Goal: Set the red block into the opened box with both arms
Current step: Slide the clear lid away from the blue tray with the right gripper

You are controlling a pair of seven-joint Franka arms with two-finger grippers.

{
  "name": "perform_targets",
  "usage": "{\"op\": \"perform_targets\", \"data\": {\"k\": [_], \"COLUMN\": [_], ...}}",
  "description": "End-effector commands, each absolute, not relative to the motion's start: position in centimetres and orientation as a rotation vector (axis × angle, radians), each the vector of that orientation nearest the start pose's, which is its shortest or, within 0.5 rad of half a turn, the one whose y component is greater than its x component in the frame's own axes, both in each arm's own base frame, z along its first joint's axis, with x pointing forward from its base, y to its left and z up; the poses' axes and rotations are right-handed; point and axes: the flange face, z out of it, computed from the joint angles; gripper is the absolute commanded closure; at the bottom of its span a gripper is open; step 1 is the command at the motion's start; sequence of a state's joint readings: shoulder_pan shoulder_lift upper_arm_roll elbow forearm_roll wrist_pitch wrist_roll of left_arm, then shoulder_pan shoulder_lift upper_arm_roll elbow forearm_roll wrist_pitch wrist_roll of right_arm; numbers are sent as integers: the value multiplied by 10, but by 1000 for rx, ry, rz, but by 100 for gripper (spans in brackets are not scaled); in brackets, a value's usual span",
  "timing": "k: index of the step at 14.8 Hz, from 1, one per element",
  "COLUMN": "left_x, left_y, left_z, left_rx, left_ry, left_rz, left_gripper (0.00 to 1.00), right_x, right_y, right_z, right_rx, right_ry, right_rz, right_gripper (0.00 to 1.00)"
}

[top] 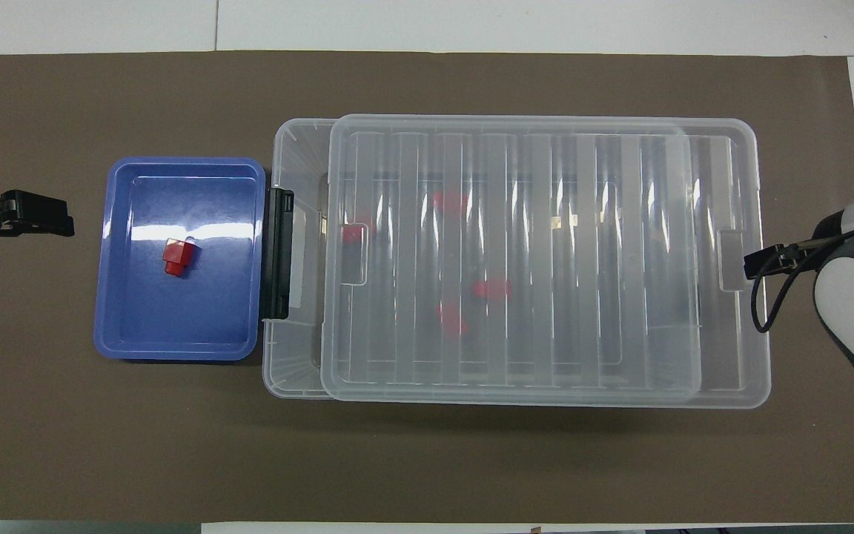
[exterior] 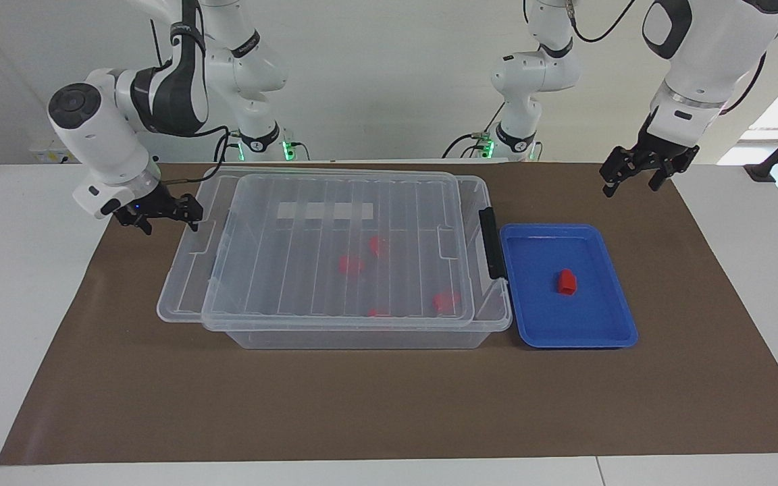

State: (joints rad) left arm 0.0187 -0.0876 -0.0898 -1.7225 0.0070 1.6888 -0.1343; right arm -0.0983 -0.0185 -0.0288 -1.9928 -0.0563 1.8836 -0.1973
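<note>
Lid partly slid aside, red block waiting in the tray.

I see the small red chunky plastic block [exterior: 566, 281] lying in the shallow blue plastic tray [exterior: 615, 337], beside the large clear plastic box [exterior: 362, 337] whose ribbed clear lid [exterior: 335, 250] sits shifted toward the right arm's end. I judge the block light, rigid and slick; I'd pinch its flat sides. Left gripper [exterior: 639, 174] hangs open near the tray; right gripper [exterior: 157, 217] stands open at the lid's edge.

On the bench [exterior: 389, 405], the box [exterior: 362, 337] sits beside the tray [exterior: 568, 337], which lies toward the left arm's end. One block [exterior: 566, 282] lies in the tray. The lid [exterior: 335, 250] rests on the box, overhanging its right-arm end.
</note>
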Motion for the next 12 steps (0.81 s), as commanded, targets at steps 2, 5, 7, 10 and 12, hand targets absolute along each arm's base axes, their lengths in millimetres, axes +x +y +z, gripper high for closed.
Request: {"op": "perform_targets", "data": {"k": [2,5,7,10,12], "left_x": [536,536,536,536,536], "left_y": [-37,-36,-36,-37,-38], "left_z": [614,613,613,614,614], "left_rx": [-3143,-3143,-3143,-3143,-3144], "left_ry": [-95,-95,-95,-95,-90], "left_rz": [-69,-67,-67,-69,-69], "left_gripper": [0,0,0,0,0], "right_x": [529,528,526,523,522], "right_y": [-94,-107,-118,-132,-141], "right_z": [462,463,463,463,463], "right_rx": [-3192,-3195,-3194,-3191,-3189], "right_ry": [-223,-258,-253,-275,-297], "right_rz": [105,93,92,93,91], "right_gripper": [0,0,0,0,0]}}
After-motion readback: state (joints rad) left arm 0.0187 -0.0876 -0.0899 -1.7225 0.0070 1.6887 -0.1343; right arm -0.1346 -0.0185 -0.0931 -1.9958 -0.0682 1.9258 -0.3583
